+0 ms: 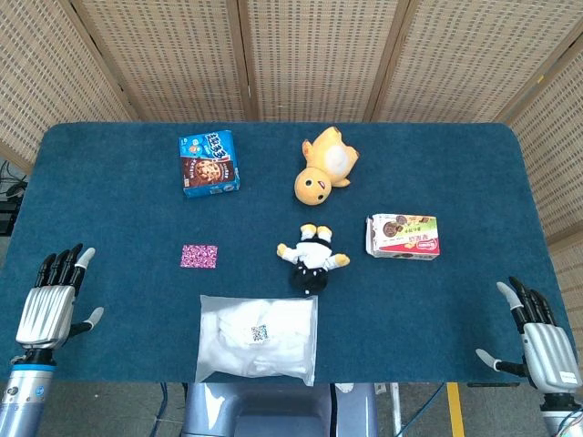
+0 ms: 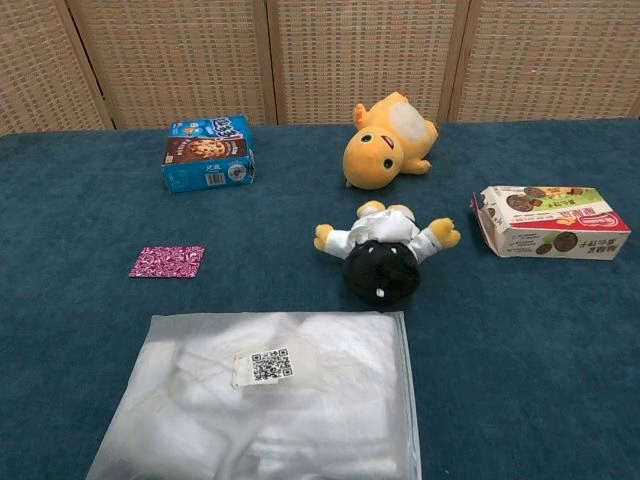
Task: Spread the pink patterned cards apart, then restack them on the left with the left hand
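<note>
The pink patterned cards (image 1: 199, 256) lie in one neat stack on the blue table cloth, left of centre; the chest view shows the stack of cards (image 2: 167, 262) flat and square. My left hand (image 1: 53, 299) rests open at the table's near left edge, fingers pointing away from me, well to the left of the cards. At the near right edge my right hand (image 1: 540, 337) is also open and holds nothing. Neither hand shows in the chest view.
A clear bag of white cloth (image 1: 258, 339) lies just in front of the cards. A black-and-white plush doll (image 1: 311, 258), an orange plush toy (image 1: 325, 166), a blue cookie box (image 1: 209, 164) and a white snack box (image 1: 403, 236) sit further back and right.
</note>
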Tool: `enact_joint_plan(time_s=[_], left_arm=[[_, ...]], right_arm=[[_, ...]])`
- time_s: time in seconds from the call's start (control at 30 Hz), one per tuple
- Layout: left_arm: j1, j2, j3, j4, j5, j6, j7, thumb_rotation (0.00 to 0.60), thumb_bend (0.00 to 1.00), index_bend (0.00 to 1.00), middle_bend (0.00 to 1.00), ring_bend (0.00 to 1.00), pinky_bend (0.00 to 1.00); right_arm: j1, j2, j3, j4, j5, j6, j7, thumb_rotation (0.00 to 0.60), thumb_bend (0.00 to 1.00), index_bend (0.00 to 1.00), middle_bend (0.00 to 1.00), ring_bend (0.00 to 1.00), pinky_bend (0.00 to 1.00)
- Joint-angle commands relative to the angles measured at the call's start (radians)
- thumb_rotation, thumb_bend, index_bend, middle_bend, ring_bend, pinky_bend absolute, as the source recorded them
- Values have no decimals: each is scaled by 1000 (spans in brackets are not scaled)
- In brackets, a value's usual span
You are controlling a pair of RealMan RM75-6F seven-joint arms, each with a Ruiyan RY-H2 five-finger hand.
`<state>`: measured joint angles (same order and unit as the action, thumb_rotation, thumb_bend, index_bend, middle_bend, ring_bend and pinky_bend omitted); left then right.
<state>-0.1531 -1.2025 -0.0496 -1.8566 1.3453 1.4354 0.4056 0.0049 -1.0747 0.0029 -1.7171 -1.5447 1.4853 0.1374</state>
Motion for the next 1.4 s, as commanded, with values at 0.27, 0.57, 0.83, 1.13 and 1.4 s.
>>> enact_joint_plan(time_s=[0.27, 0.57, 0.83, 1.13, 1.4], left_arm=[[3, -3, 7, -6, 21, 9, 10, 600, 266, 0, 0, 0, 0], [-2, -3, 12, -8, 7, -8, 35, 600, 269, 0, 0, 0, 0], [-21, 16, 14, -46, -22, -50, 69, 600, 269, 0, 0, 0, 0], [-105, 50, -42, -123, -166, -131, 233, 600, 283, 0, 0, 0, 0], [-200, 20, -80, -135, -316, -186, 367, 600, 437, 0, 0, 0, 0]], right_arm=[[-8, 7, 1, 0, -12, 24, 18, 600, 105, 43, 0, 0, 0], [-6, 10, 4, 0, 1, 17, 26, 600, 109, 43, 0, 0, 0], [-4, 9, 2, 5, 1, 9, 35, 600, 106, 43, 0, 0, 0], [-2, 8, 3, 4, 6, 2, 35, 600, 105, 43, 0, 0, 0], [1, 15, 6, 9, 12, -4, 68, 600, 106, 43, 0, 0, 0]])
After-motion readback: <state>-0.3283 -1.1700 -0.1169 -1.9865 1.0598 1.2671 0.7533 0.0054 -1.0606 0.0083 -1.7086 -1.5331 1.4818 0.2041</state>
